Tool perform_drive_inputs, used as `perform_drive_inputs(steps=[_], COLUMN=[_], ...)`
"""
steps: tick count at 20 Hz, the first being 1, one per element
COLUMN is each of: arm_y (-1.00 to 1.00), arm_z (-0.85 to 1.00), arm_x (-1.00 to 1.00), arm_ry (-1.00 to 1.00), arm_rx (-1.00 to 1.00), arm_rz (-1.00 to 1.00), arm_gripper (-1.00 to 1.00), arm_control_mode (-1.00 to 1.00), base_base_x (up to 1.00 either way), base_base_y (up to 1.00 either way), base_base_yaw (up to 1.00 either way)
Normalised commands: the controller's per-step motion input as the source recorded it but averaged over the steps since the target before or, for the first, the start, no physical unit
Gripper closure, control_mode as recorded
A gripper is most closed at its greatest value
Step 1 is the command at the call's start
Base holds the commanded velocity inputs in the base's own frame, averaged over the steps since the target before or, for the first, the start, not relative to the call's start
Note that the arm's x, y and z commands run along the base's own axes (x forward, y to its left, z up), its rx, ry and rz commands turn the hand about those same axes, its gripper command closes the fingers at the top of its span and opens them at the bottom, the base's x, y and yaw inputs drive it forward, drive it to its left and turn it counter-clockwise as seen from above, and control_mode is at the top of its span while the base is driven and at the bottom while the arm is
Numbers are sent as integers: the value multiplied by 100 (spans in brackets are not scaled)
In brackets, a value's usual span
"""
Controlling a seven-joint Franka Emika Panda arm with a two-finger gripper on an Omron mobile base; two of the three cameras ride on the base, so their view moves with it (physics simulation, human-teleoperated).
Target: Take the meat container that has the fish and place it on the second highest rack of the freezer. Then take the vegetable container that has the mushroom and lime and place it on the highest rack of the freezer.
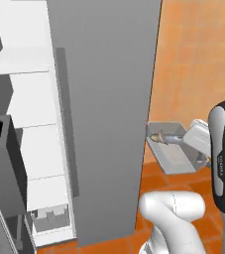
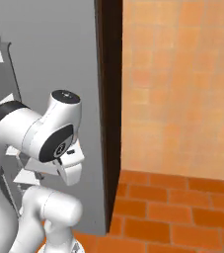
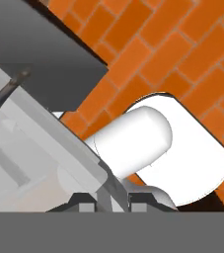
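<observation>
A clear grey meat container (image 1: 171, 156) hangs tilted in the air to the right of the freezer (image 1: 104, 99), over the brick floor. The fish (image 1: 166, 137), thin and silver-grey with a tan end, lies inside it. My gripper (image 1: 187, 141) is shut on the container's right-hand wall. In the hand view that wall (image 3: 91, 165) runs down between my fingertips (image 3: 84, 202), and the fish (image 3: 2, 96) shows at the left edge. The freezer's white stacked shelves (image 1: 37, 124) are at the left, well away from the container. The vegetable container is out of view.
The tall grey freezer panel (image 2: 49, 59) stands between the held container and the shelves. A dark grey box (image 1: 5, 163) juts out at the lower left. A bottom drawer (image 1: 49, 218) holds small items. An orange brick wall (image 2: 182, 84) and floor (image 2: 182, 217) lie to the right.
</observation>
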Motion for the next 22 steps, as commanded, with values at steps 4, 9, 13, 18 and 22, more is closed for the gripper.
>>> perform_drive_inputs(steps=[4,9,13,18,22], arm_y=[0,0,0,0,0], arm_z=[0,0,0,0,0], arm_x=[0,0,0,0,0], arm_ry=[0,0,0,0,0], arm_rx=[0,0,0,0,0], arm_rz=[0,0,0,0,0], arm_gripper=[100,100,100,100,100], arm_control_mode=[100,100,100,100,100], base_base_x=[0,16,17,6,14], base_base_y=[-6,9,7,49,70], base_base_yaw=[80,60,27,9,0])
